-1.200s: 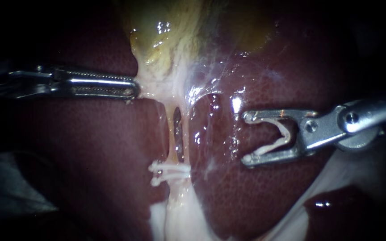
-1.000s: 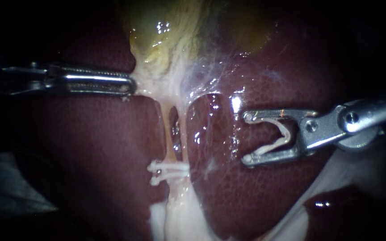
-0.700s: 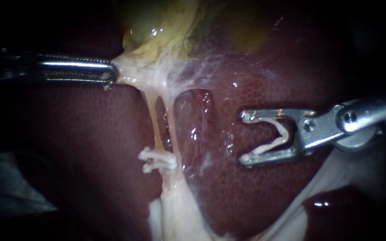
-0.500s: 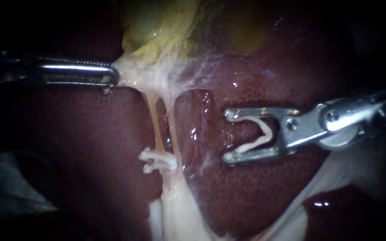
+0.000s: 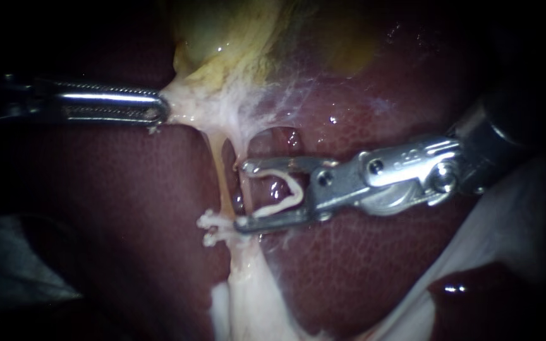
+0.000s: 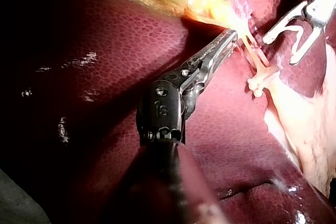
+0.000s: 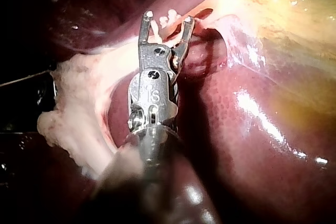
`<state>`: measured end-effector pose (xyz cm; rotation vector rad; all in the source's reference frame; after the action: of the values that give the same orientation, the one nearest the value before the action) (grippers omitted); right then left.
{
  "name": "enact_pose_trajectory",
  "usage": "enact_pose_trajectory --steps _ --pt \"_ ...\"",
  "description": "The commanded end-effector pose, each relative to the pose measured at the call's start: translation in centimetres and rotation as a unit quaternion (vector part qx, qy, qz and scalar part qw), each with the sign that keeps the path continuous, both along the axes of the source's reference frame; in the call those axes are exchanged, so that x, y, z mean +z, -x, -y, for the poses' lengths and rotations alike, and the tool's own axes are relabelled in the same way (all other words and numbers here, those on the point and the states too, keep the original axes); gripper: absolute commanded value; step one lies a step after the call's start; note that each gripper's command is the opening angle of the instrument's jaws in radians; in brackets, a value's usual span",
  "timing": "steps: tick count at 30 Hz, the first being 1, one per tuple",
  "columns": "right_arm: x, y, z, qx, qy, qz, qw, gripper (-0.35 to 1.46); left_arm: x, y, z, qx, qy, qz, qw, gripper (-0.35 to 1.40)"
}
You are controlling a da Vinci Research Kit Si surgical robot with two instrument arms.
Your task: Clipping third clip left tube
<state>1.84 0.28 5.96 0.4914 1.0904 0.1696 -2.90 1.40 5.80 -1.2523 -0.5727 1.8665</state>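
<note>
**Mentor:** Endoscope first. Your left instrument [image 5: 159, 112] has its claw clamped on the pale tissue [image 5: 210, 110] under the gallbladder [image 5: 222, 38], well up from the two placed clips [image 5: 213, 228]. The left tube [image 5: 220, 180] runs taut from that hold down to those clips.

**Assistant:** Your right instrument [image 5: 243, 196] has its claw apart, with a white clip [image 5: 282, 196] loaded. One tip sits just beside the placed clips, the other further up the tube from them. I can't tell whether the tube is inside the mouth yet. I'd advance until it lies deep in the clip before you squeeze.

**Mentor:** In the left wrist view, your loaded claw shows close to the tube, a little way along it from the placed clips. Leave a bare stretch of tube between the new clip and those two, and hold the pull steady.

**Assistant:** In the right wrist view, the placed clips show between your open tips, with liver [image 7: 252, 145] beside the shaft. Cross the tube squarely and see both tips past it. Take only that tube, because the other tube [image 5: 237, 146] lies close by those clips.
</note>
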Motion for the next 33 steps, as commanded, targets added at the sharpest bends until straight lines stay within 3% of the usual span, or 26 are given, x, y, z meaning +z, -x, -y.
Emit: enact_pose_trajectory --steps 1,9,16,33 --pt "0.03 -0.02 0.00 -0.001 -0.003 0.000 1.0000 0.50 0.00 0.00 0.00 0.000 0.000 0.000 1.0000 -0.35" --pt "0.31 -0.04 -0.07 -0.004 -0.020 -0.005 0.9998 0.50 0.01 0.00 0.00 0.000 0.000 0.000 1.0000 -0.35" --pt "0.53 0.01 -0.20 -0.002 -0.051 -0.039 0.9979 0.50 0.01 0.00 0.00 0.000 0.000 0.000 1.0000 -0.35" --pt "0.61 -0.34 -0.26 -0.012 -0.115 -0.105 0.9877 0.47 0.02 0.00 0.00 0.000 0.000 0.000 1.0000 -0.35"
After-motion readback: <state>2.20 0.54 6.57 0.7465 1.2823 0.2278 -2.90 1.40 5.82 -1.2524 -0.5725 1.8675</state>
